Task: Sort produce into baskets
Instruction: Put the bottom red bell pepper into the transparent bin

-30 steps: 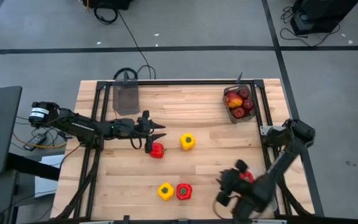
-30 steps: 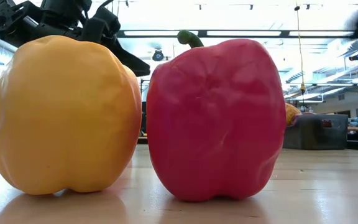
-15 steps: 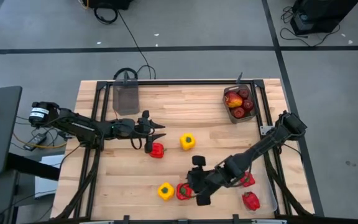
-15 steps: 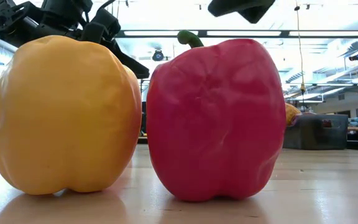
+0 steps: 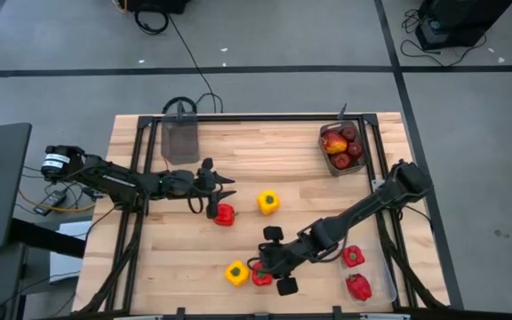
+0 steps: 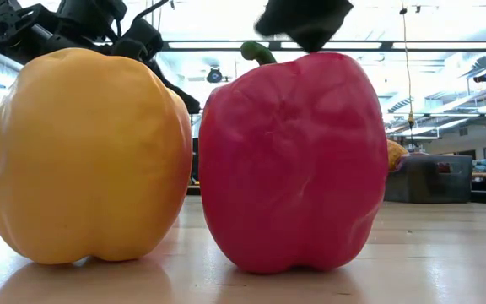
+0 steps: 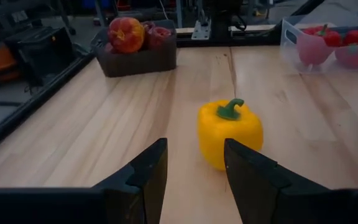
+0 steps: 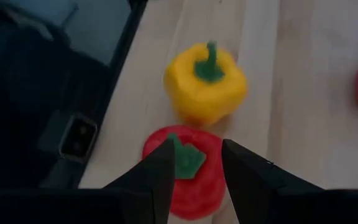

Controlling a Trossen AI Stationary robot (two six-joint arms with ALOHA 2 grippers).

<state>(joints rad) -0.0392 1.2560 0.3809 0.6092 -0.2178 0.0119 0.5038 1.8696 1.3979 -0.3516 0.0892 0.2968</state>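
Right wrist view has right gripper (image 8: 193, 163) jaws part open, straddling red pepper (image 8: 188, 180) beside yellow pepper (image 8: 205, 84) for a likely pickup; left gripper (image 7: 194, 163) jaws part open, idle near another yellow pepper (image 7: 230, 132) on desk (image 7: 104, 137).

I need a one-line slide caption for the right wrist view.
Open right end effector poised directly above a blocky red bell pepper beside a yellow bell pepper.

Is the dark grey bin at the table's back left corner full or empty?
Empty: from above, the dark grey bin shows only its see-through bottom, no produce inside.
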